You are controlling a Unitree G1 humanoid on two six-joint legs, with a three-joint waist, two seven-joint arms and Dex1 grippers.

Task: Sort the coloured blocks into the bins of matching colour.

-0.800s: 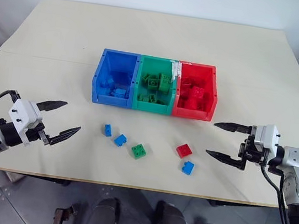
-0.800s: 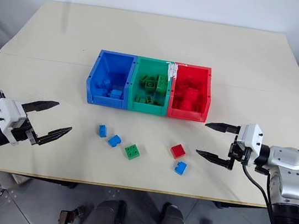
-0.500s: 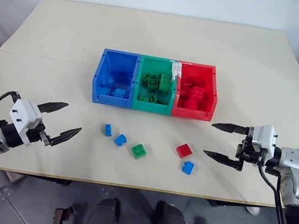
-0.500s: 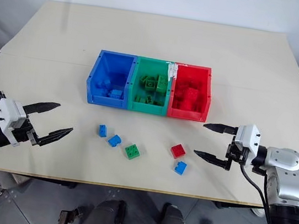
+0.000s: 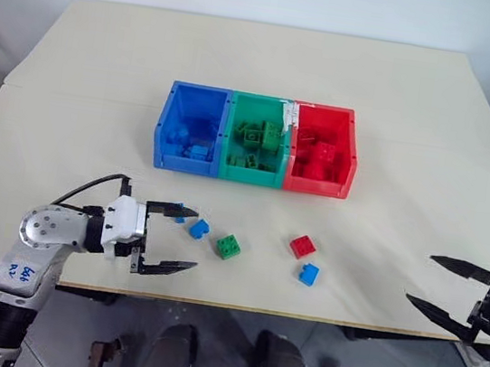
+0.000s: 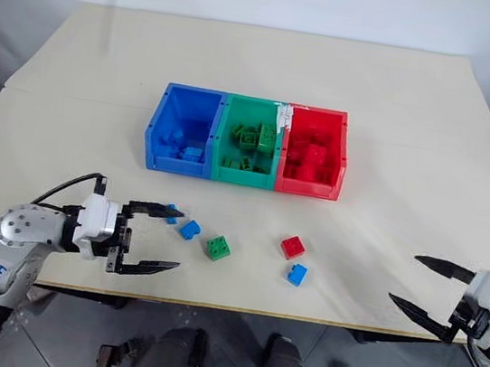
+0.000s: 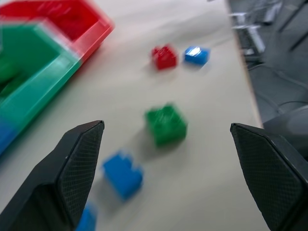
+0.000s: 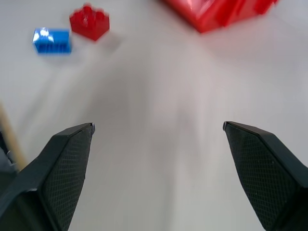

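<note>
Three joined bins stand mid-table: blue (image 5: 184, 162), green (image 5: 249, 174) and red (image 5: 316, 185), each holding blocks of its own colour. Loose blocks lie in front of them: a blue block (image 5: 199, 228), a green block (image 5: 228, 247), a red block (image 5: 302, 245) and another blue block (image 5: 308, 274). A further small blue block (image 5: 181, 218) is partly hidden behind a finger. My left gripper (image 5: 195, 240) is open and level just left of the blue and green blocks, holding nothing. My right gripper (image 5: 420, 278) is open at the table's front right edge, well away from the blocks.
The beige table (image 5: 98, 126) has wide bare stretches behind the bins and at both sides. Its front edge runs just below both grippers. The floor shows beyond that edge.
My left gripper has swung right along the front edge to the loose blue blocks. My right gripper has drawn back to the right and toward the front edge. Both stay open.
</note>
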